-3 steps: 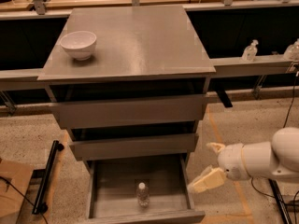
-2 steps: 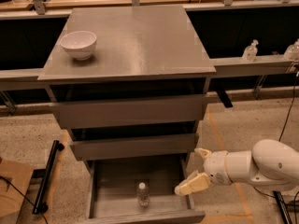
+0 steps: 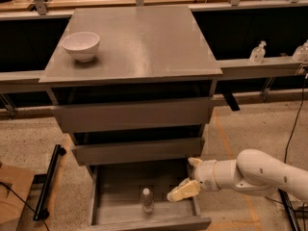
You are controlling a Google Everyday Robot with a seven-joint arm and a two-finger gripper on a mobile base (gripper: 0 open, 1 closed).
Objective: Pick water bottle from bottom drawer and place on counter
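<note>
The water bottle (image 3: 147,199), clear with a white cap, stands upright near the front middle of the open bottom drawer (image 3: 115,184). My gripper (image 3: 188,177) reaches in from the right on a white arm and hovers over the drawer's right side, a little right of the bottle and not touching it. Its two tan fingers (image 3: 182,191) are spread apart and hold nothing. The grey counter (image 3: 139,37) tops the cabinet above the drawers.
A white bowl (image 3: 81,45) sits on the counter's left side. The two upper drawers (image 3: 134,114) are nearly closed above the open one. Spray bottles (image 3: 257,52) stand on a ledge at the right. A black bar (image 3: 48,182) lies on the floor to the left.
My gripper and arm have moved left, from beside the cabinet to over the right part of the open bottom drawer, closer to the bottle. The bottle has not moved.
</note>
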